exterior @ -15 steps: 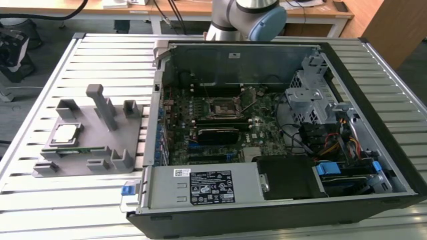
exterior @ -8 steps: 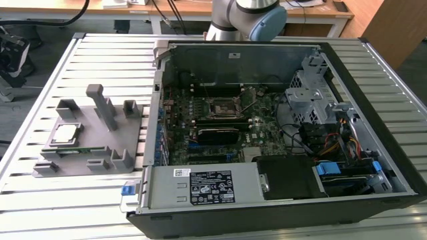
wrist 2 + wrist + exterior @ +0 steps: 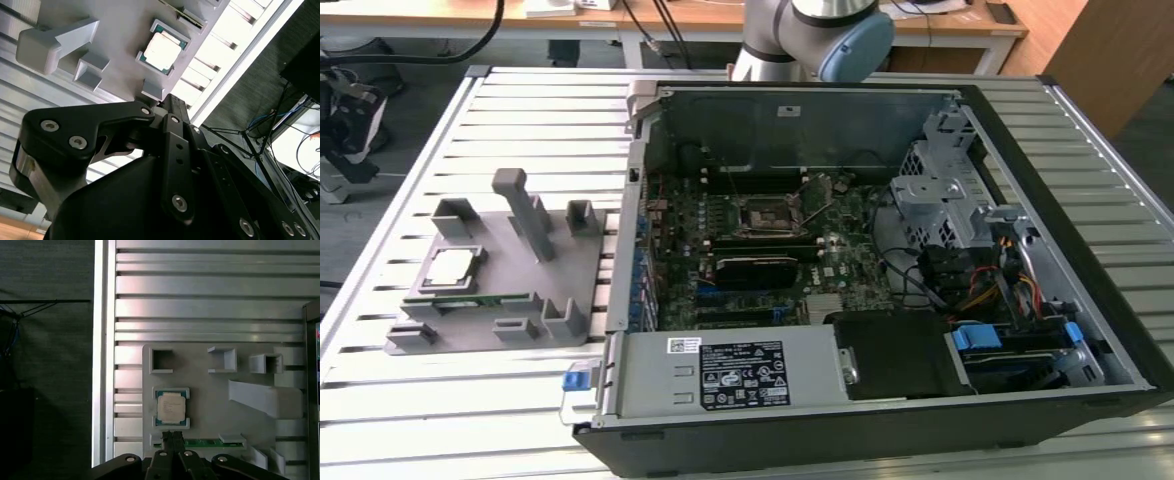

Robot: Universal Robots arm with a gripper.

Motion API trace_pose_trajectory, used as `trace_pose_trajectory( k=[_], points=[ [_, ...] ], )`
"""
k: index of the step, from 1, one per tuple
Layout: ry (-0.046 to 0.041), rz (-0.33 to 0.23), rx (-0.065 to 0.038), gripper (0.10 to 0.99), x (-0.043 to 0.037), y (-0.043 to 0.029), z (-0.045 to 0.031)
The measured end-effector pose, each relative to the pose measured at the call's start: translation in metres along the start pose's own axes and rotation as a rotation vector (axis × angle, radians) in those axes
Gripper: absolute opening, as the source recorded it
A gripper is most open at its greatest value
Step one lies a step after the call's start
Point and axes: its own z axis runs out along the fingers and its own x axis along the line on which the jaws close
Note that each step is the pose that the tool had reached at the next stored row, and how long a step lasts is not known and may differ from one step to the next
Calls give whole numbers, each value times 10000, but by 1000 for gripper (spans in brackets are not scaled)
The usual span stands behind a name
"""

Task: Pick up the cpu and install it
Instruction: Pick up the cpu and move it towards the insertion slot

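Starting nearest, the claw is seen in the first wrist view with its fingers drawn narrow together and nothing held between them, its tips near the green strip. Just beyond, the cpu is seated flat in a framed pocket of the grey fixture, untouched. Farther off, the fixture is laid on the slatted bench, to the exterior view's left of the open computer case

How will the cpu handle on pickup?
Likely stiff and light: the cpu is a thin flat square. Its smooth metal top may be slippery. Lying flat in the fixture pocket, it shouldn't roll or tip.
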Motion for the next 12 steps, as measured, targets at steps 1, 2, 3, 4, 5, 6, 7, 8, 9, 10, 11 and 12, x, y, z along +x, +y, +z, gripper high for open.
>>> trace_pose_trajectory(
  k=[1,2,3,4,5,6,7,8,9,10,11,12],
  points=[
    [4,0,-1,106,-1,-1,10],
    [13,0,-1,106,-3,-1,20],
    [30,1,-1,106,-4,-2,29],
    [54,2,0,106,-7,-3,37],
    [89,3,0,106,-9,-3,47],
    [130,4,0,106,-12,-4,57],
    [174,7,1,106,-14,-5,68],
    [217,8,0,106,-18,-6,80],
    [248,8,-3,106,-22,-6,92],
    [255,-3,-4,106,-24,-6,108],
    [257,-32,-5,106,-26,-7,121],
    [260,-79,-5,106,-28,-8,134]
  ],
)
